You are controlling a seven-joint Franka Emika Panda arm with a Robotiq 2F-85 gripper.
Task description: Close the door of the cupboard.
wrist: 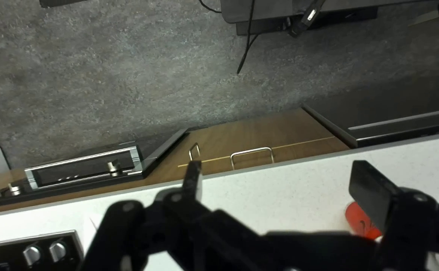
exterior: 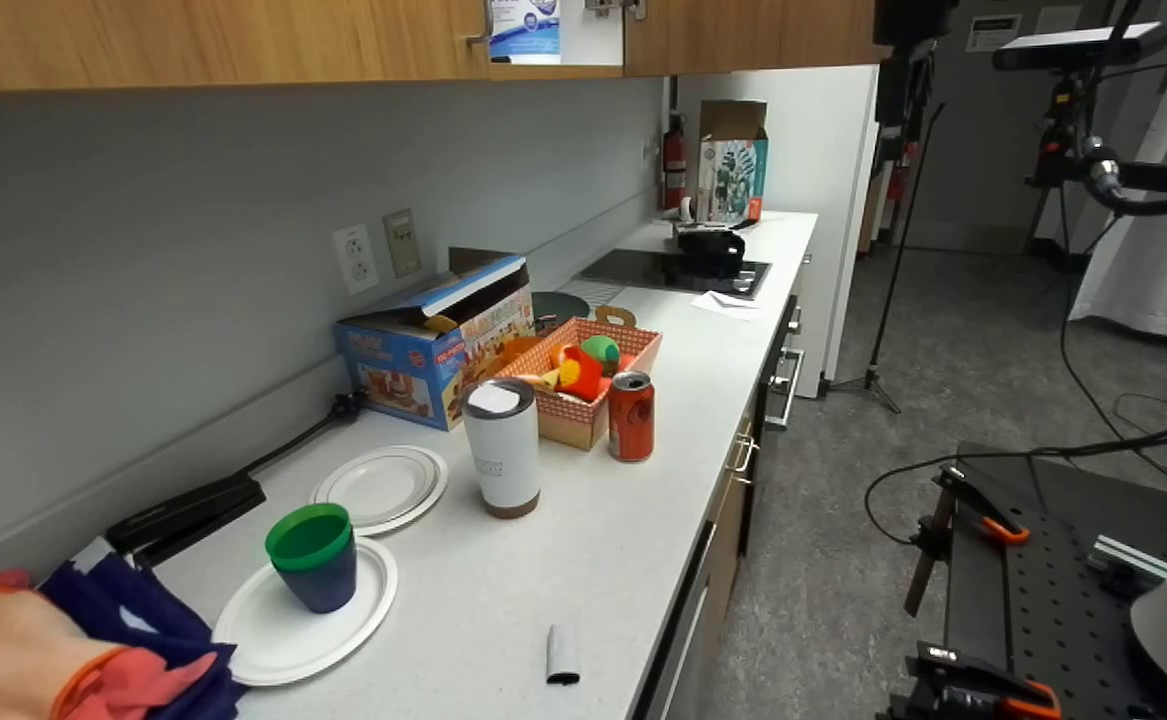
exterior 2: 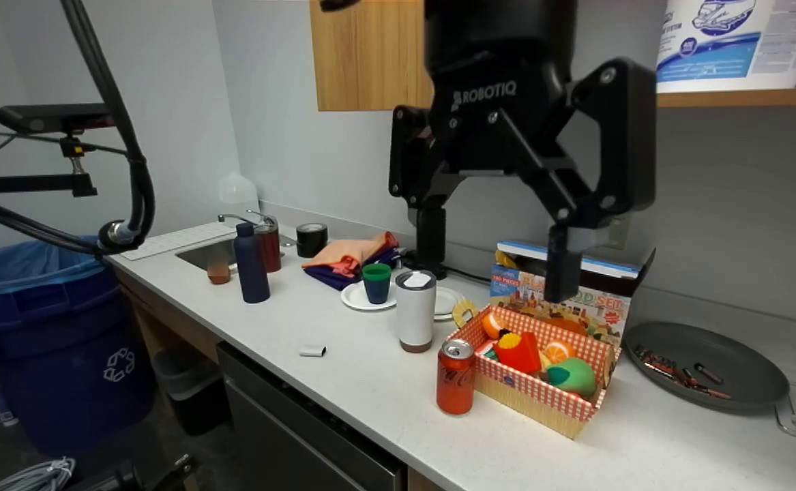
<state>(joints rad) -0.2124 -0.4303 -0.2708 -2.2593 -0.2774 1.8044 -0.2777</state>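
The cupboard [exterior: 555, 72] is the light-brown wood upper cabinet. It stands open with a blue-and-white item [exterior: 526, 30] inside, also seen as a white-and-blue bucket [exterior 2: 739, 51] in an exterior view. The door [exterior: 753, 38] is a wood panel swung outward from the hinge [exterior: 633, 8] at the opening's right side; its handle does not show. My gripper [exterior 2: 496, 266] hangs fingers-down, high over the counter, in front of the cupboard. It is open with nothing between the fingers, as the wrist view [wrist: 278, 165] also shows. The door is out of the wrist view.
A closed wood panel [exterior: 213, 45] with a handle adjoins the opening. The counter [exterior: 583, 540] below bears a basket [exterior 2: 520, 392], red can [exterior 2: 456, 377], tumbler [exterior 2: 416, 314], plates, cups and a box [exterior: 403, 350]. A black shape [exterior: 911, 20] at the door's outer end is unclear.
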